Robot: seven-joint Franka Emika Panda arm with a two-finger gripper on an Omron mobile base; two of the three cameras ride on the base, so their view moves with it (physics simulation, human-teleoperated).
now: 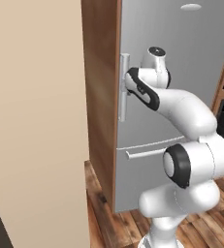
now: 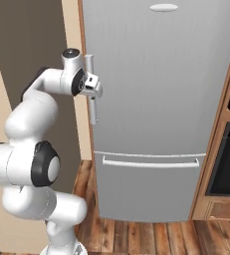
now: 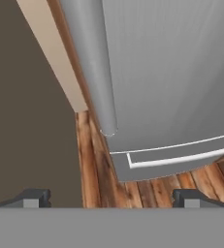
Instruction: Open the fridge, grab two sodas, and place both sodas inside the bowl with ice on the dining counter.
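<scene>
The fridge (image 2: 156, 84) is tall and grey-silver, and its door is shut. Its long vertical bar handle (image 2: 92, 107) runs down the door's left edge. My gripper (image 2: 94, 87) sits against the upper part of that handle (image 1: 124, 89), pointing downward along it. In the hand view the handle (image 3: 91, 68) stretches ahead of my gripper (image 3: 111, 198), whose two fingertips (image 3: 33, 197) stand far apart, open and holding nothing. The sodas are hidden behind the shut door. The bowl with ice and the dining counter are out of view.
The lower drawer (image 2: 146, 189) has a horizontal handle (image 2: 149, 163). A wooden side panel (image 1: 101, 97) and a beige wall (image 1: 36, 121) flank the fridge on the left. A dark oven in wooden cabinetry (image 2: 228, 164) stands right. Wood plank floor (image 2: 151, 236) lies below.
</scene>
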